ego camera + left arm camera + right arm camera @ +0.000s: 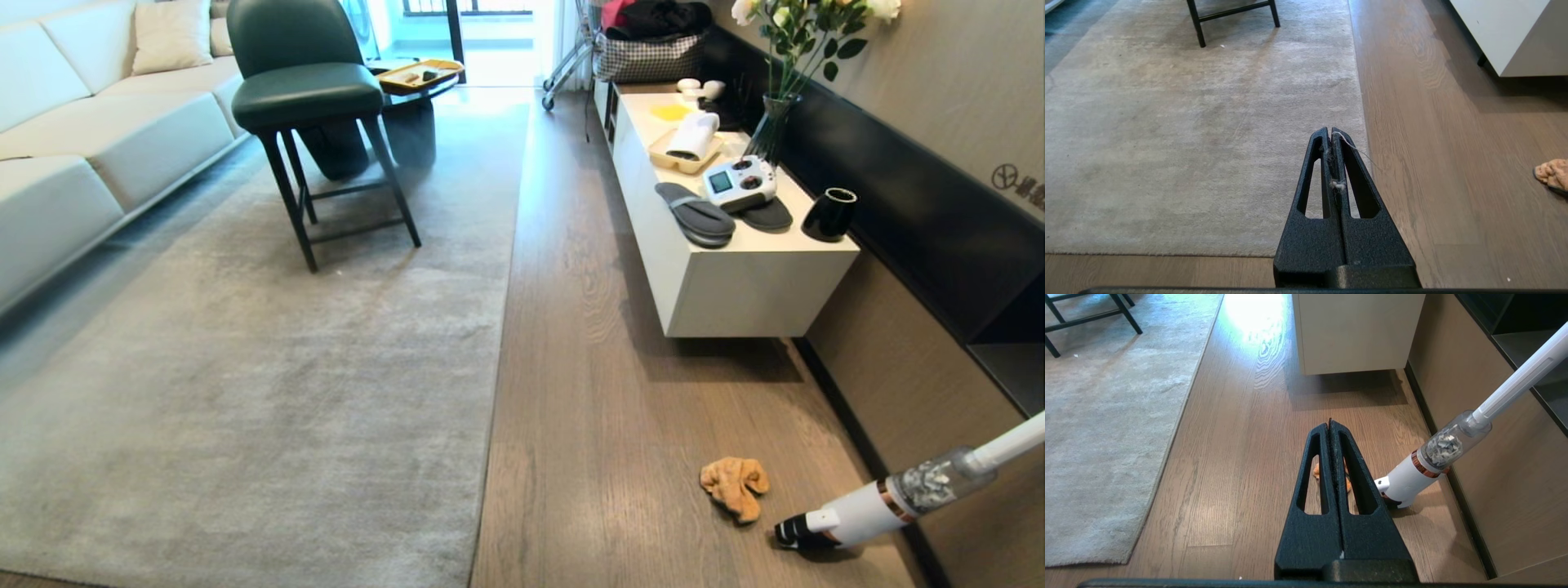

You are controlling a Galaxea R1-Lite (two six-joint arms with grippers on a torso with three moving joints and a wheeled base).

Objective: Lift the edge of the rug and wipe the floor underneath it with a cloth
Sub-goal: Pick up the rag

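The rug is the biggest thing here, a pale grey short-pile sheet lying flat, its nap brushed into lighter and darker patches. Its long straight rug edge runs away from the robot beside a broad lane of floor, brown wood-grain planks with dark streaks and a soft sheen. In the left wrist view the near border of the rug meets that long edge in a square corner just below and beside the left gripper, whose two black, grainy, wedge-shaped fingers are pressed together with nothing between them but a wisp of pale lint and a loose thread. The rug spreads ahead of those jaws and off to one side, the bare planks to the other. A white box-shaped cabinet hangs off the wall beyond the wood lane, leaving a shadowed gap beneath it. A dark green padded chair on thin black legs stands on the far part of the rug. A white stick vacuum with a clear dust cup leans along the wall. The right gripper is likewise closed and empty, hanging over the planks. The cloth, a small crumpled fuzzy orange-yellow rag, lies on the wood just beyond and under the right jaws, mostly hidden behind them in that wrist view, close beside the vacuum head and well apart from the rug.
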